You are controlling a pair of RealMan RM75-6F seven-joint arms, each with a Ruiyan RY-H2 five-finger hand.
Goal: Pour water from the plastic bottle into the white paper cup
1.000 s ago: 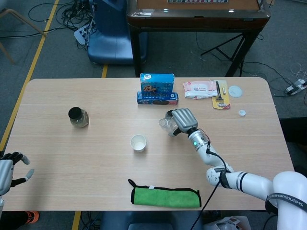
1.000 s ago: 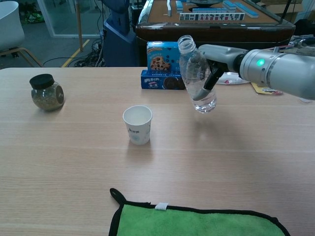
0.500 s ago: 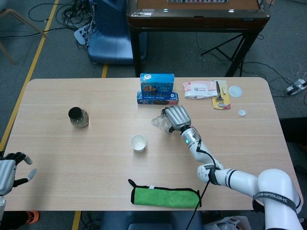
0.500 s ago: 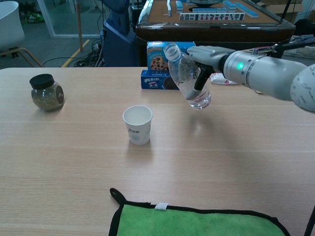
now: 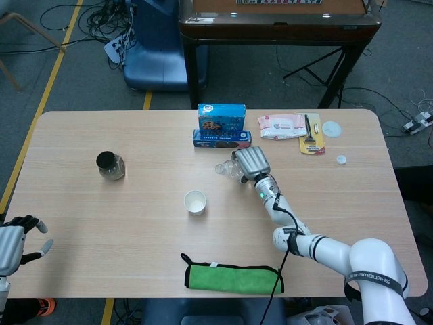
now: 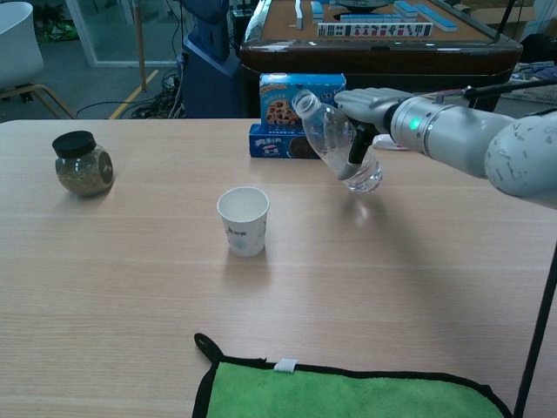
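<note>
A clear plastic bottle (image 6: 335,144) with no cap hangs above the table, tilted with its open neck up and to the left; in the head view the bottle (image 5: 226,170) pokes out left of the hand. My right hand (image 6: 370,113) grips its body from the right, and the right hand (image 5: 249,164) covers most of it from above. The white paper cup (image 6: 244,220) stands upright and looks empty, below and left of the bottle's mouth; the cup (image 5: 195,202) sits mid-table. My left hand (image 5: 15,240) hovers off the table's left front edge, fingers apart, holding nothing.
A dark-lidded glass jar (image 6: 83,164) stands at the left. A blue cookie box (image 6: 291,113) is behind the bottle. A green cloth (image 6: 348,392) lies at the front edge. A wipes pack (image 5: 283,126), a small packet (image 5: 311,135) and a white bottle cap (image 5: 342,160) lie at the back right.
My right hand has carried the bottle left and back toward the cookie box, tipping its neck further over to the left. The cup has stayed put.
</note>
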